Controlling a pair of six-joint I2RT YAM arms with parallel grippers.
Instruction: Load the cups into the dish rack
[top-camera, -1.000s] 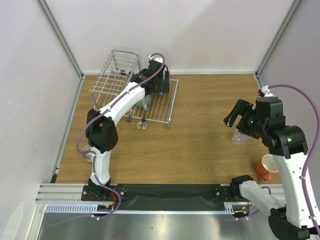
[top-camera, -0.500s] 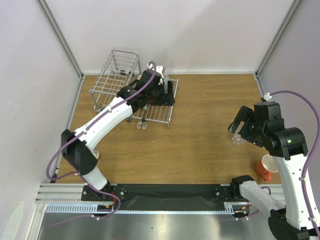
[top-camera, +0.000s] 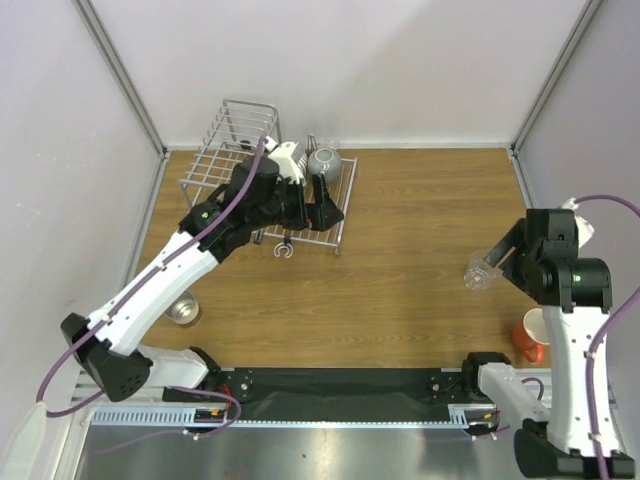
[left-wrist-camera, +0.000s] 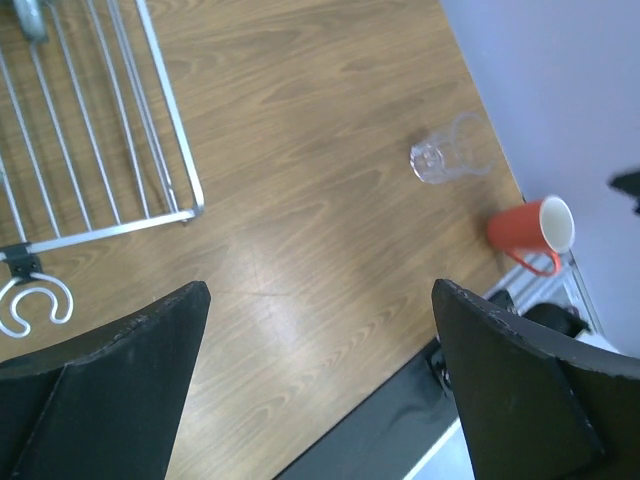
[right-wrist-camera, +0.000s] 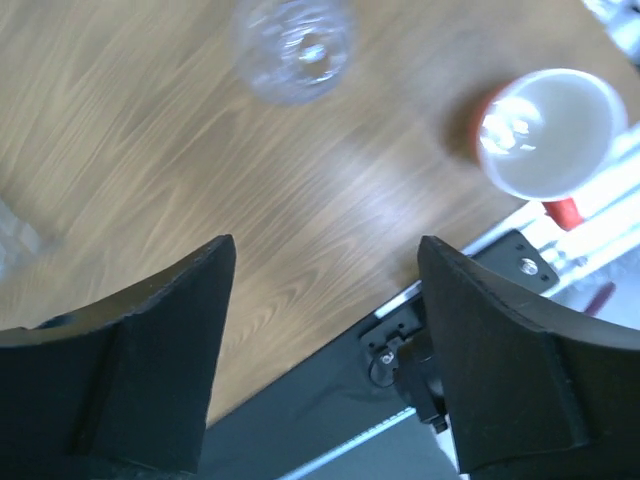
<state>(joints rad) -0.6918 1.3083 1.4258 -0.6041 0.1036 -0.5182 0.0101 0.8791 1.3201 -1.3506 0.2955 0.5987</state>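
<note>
My left claw (left-wrist-camera: 320, 300) is spread wide with nothing in it. It has pulled back from the far end of the dish rack (top-camera: 228, 150) and now hangs over the near part of the flat tray. Where it was working a second ago, a grey cup (top-camera: 322, 160) stands uncovered at the tray's far corner, so I take that one as loaded.

My right claw (right-wrist-camera: 325, 260) is also wide open and empty. It has drawn back towards its own base, leaving the clear glass (top-camera: 483, 272) standing on the worktop (top-camera: 400, 250), in the same spot as before. That approach picked up nothing, and I judge the glass still needs a grasp.

The orange-red mug (top-camera: 535, 335) sits by the right arm's base. Another greyish cup (top-camera: 183, 312) waits near the left edge, well apart from the rack.
</note>
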